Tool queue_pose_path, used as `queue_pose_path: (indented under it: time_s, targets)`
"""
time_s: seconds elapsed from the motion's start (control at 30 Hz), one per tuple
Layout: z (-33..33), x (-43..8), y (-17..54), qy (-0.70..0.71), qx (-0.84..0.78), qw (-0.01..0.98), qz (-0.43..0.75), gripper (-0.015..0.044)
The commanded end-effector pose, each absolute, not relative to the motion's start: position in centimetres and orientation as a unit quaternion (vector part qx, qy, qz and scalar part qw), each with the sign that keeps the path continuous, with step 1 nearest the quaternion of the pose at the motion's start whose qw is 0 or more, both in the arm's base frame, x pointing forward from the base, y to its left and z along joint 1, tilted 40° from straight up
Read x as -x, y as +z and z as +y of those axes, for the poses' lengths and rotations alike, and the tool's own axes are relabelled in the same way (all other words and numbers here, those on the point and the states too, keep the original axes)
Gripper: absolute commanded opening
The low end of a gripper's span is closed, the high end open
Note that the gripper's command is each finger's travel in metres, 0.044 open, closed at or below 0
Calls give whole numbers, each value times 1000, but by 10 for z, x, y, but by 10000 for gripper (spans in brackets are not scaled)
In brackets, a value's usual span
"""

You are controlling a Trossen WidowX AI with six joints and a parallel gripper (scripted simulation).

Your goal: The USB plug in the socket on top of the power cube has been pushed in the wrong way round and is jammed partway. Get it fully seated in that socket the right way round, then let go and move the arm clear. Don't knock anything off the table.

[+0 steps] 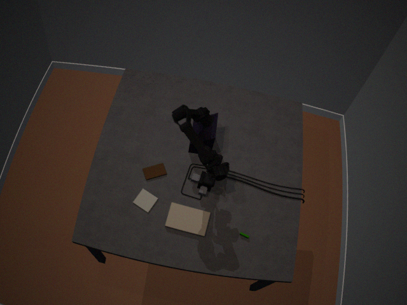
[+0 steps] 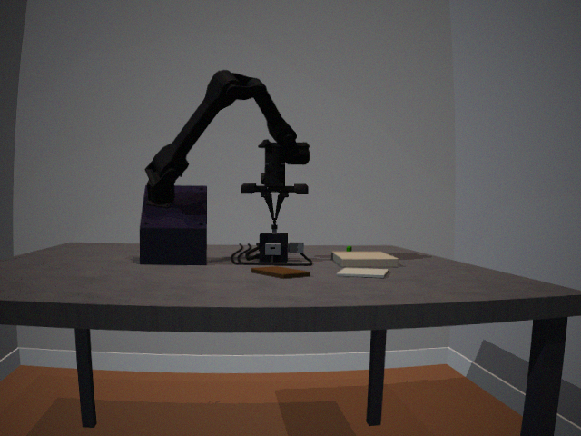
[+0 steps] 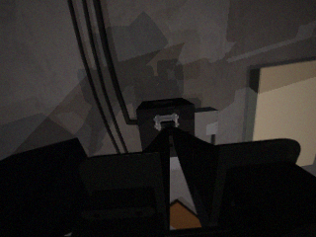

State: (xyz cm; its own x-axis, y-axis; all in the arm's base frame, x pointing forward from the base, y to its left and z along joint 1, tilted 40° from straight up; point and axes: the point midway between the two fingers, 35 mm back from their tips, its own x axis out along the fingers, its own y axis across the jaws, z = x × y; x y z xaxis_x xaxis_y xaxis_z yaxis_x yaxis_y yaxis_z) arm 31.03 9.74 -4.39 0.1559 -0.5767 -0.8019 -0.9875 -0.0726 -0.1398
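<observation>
The dark power cube (image 1: 202,178) (image 2: 264,238) (image 3: 147,129) stands on the table. A bright metal socket outline (image 3: 158,121) shows on its top in the wrist view. My gripper (image 2: 274,219) (image 3: 169,131) points straight down above the cube, shut on the small dark USB plug (image 2: 274,227). The plug is upright, and a short light metal strip shows between its body and the cube's top. Whether the metal is inside the socket, and which way round it faces, I cannot tell. The fingertips hide most of the plug in the wrist view.
Light grey blocks (image 1: 195,177) (image 2: 296,247) sit on the cube's sides. Black cables (image 1: 262,185) (image 3: 88,54) run beside it. A brown block (image 1: 154,171) (image 2: 280,272), white tile (image 1: 145,200) (image 2: 362,272), cream box (image 1: 187,219) (image 2: 364,259) and green stick (image 1: 244,235) lie around.
</observation>
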Motion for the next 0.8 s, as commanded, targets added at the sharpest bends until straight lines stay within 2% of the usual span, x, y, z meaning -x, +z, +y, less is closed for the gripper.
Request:
queue_pose_path:
  time_s: [0.0,0.77]
  targets:
    - [97,-310,-45,291,673,353,581,0]
    - [95,-311,-47,291,673,353,581,0]
